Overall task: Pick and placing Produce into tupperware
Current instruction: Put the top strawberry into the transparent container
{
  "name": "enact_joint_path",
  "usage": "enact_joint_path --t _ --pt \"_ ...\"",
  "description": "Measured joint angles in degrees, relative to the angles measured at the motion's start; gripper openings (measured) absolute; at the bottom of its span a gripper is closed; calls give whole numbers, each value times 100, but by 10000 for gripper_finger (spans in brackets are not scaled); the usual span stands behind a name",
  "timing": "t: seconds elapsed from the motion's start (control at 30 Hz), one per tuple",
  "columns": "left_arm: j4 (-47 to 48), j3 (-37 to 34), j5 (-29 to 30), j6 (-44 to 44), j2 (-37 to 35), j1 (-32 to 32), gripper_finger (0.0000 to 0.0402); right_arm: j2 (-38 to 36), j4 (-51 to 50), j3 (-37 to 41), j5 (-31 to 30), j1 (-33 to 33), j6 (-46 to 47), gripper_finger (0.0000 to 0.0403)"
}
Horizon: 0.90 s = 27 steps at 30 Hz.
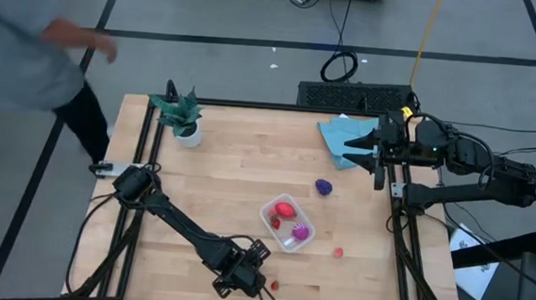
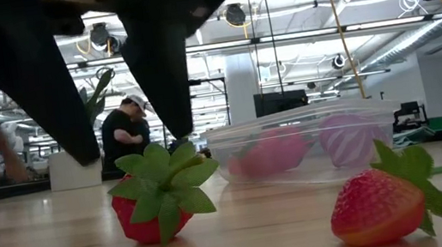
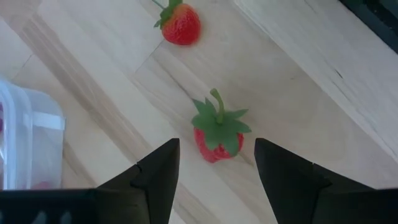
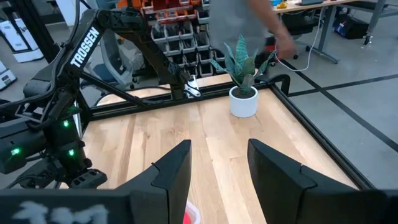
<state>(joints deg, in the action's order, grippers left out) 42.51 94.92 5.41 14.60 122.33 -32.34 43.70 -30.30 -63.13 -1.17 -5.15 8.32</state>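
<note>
**A:** Where did you have things when you lined up?

**B:** Largest first: the tupperware (image 1: 286, 223) sat off to one side of your left gripper (image 3: 216, 163), near but apart, already holding a red piece and a magenta striped one. Your right gripper (image 4: 219, 163) waited by the blue cloth (image 1: 343, 136), fingers parted, empty.

**A:** And the target?

**B:** The strawberry (image 3: 217, 134) lay just ahead of your left gripper, between the open fingers but not touched. A second strawberry (image 3: 180, 23) lay farther ahead.

**A:** Advice?

**B:** You needed to centre on the red body, not the leafy cap, then lower before closing.
</note>
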Motion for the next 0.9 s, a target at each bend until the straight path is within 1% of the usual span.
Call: enact_joint_path --t 0.2,0.33,0.6,0.9 --pt "-44 -7 -35 53 246 7 214 1 -4 0 2 0 0 151" --pt "-84 -7 62 84 275 18 214 3 -22 0 2 0 -1 151" --pt "-285 -5 56 67 277 98 214 5 -41 0 2 0 2 151" --pt "-349 -5 -256 -80 339 120 214 5 -42 0 2 0 2 151"
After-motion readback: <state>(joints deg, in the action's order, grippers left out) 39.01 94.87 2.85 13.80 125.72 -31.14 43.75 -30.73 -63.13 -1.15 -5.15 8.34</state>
